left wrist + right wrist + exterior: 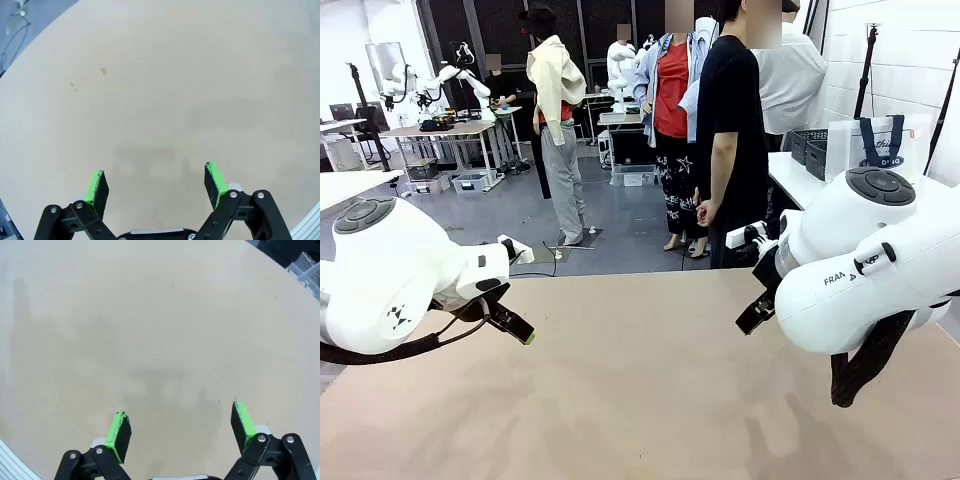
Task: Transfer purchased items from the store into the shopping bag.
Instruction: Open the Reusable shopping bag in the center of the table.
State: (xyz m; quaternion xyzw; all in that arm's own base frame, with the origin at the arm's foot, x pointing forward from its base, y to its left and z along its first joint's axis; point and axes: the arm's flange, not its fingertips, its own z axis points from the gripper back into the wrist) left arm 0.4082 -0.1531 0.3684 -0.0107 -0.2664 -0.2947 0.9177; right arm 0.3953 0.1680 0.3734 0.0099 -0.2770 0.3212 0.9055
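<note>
The table [640, 400] in front of us is plain beige board, so we judge the step in hand to be the very first: getting bag and goods within reach. To do it well we should hold both arms back and high, leaving the middle of the table free for the person [732, 120] standing at the far edge. The left arm [380, 280] sits low at our left and the right arm [860, 260] bulks at our right, both short of the centre.

The bag [880, 140] stands upright on a white side table [790, 175] behind the right arm, well apart from either gripper, with a dark basket [808, 148] just beside it. Where the items lie we cannot tell. Once the bag is set down, we would want its mouth held wide before anything goes in, since thin plastic will likely sag shut.

The left gripper [155, 175] hangs over bare tabletop with its jaws spread wide, nothing between them. The right gripper [180, 415] is the same — wide, empty, touching nothing. On both the green pads [95, 185] face each other across a clear gap.
</note>
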